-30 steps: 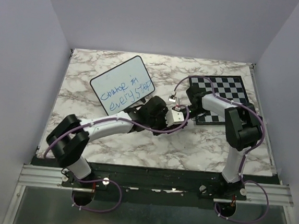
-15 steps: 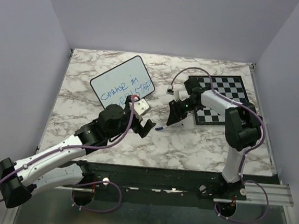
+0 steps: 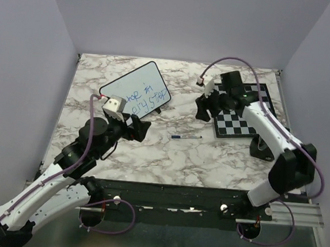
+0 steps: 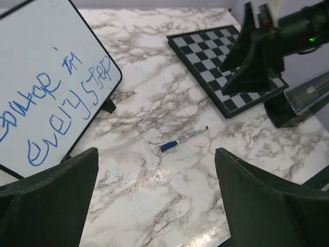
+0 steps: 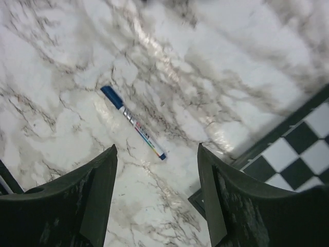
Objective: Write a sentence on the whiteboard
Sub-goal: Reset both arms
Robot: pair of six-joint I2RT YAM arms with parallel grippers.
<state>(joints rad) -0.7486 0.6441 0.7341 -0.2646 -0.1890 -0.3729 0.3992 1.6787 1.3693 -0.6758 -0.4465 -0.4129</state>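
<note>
The whiteboard [image 3: 140,78], glossy white with a thin black frame and rounded corners, stands skewed on the far left part of the table [image 3: 208,156]. The sentence [image 4: 61,98] crosses it in two uneven blue handwritten lines, the lower reading "every step".

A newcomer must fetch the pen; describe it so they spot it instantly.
On the marble-patterned table, look between the black-framed whiteboard with blue writing and the checkered chessboard. There lies a slim, blue-capped white marker, alone on bare marble.
</note>
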